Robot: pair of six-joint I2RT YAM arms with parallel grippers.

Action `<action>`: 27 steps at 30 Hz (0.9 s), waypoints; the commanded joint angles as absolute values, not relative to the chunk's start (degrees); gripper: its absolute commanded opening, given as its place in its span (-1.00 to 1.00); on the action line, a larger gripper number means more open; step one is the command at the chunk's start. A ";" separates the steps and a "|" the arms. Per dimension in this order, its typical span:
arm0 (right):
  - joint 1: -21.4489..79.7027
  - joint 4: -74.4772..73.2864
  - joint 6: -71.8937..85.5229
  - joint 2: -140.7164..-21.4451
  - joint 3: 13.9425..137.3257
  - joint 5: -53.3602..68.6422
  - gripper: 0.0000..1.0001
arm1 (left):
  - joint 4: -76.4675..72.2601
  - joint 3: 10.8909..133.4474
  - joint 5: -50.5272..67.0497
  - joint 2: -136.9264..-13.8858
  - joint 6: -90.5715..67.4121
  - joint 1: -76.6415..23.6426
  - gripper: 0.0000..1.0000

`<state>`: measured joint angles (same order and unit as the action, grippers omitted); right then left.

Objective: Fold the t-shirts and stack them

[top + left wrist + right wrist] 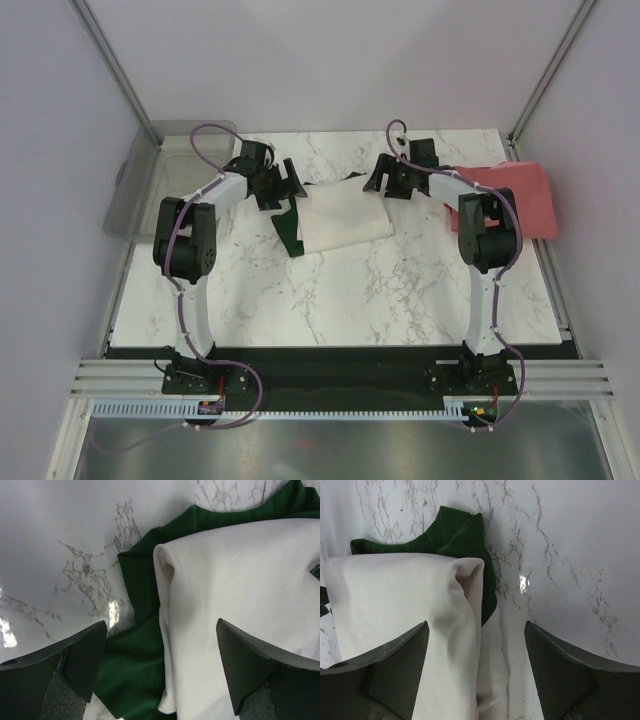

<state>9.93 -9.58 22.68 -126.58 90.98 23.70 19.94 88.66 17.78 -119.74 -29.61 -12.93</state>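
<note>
The cream-white t-shirt [345,218] with dark green sleeves lies partly folded at the table's far middle, plain side up; its print is hidden. My left gripper [278,186] is open just above its left edge, where a green sleeve [131,670] sticks out beside the white fold [235,585]. My right gripper [387,179] is open above the shirt's right edge [465,610], with a green sleeve [457,532] showing past the fold. Neither holds cloth. The coral-red t-shirt [525,195] lies at the far right, partly over the table's edge.
A clear grey plastic bin [150,180] stands on the table's far left corner. Grey walls and metal frame posts close in the sides. The marble table [350,290] ends at a black strip by the arm bases.
</note>
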 commanded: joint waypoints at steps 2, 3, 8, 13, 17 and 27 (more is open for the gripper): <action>10.55 -11.34 22.15 -130.34 93.95 22.76 0.64 | 18.81 93.07 16.26 -123.66 -27.07 -12.74 0.89; 10.63 -11.51 21.97 -130.86 94.22 22.50 0.50 | 19.50 93.69 16.35 -125.05 -26.90 -12.74 0.87; 12.13 -12.74 21.36 -132.01 95.45 20.92 0.28 | 20.74 97.12 16.61 -128.49 -26.63 -12.74 0.81; 13.80 -13.53 20.66 -131.93 95.45 19.43 0.26 | 20.74 98.09 18.72 -130.43 -26.28 -12.74 0.61; 14.50 -13.62 20.13 -128.16 93.17 16.10 0.65 | 20.83 97.65 18.37 -130.69 -24.53 -12.48 0.20; 10.64 -13.27 17.76 -108.91 81.40 3.11 0.82 | 19.87 96.86 20.83 -129.73 -20.31 -12.04 -0.72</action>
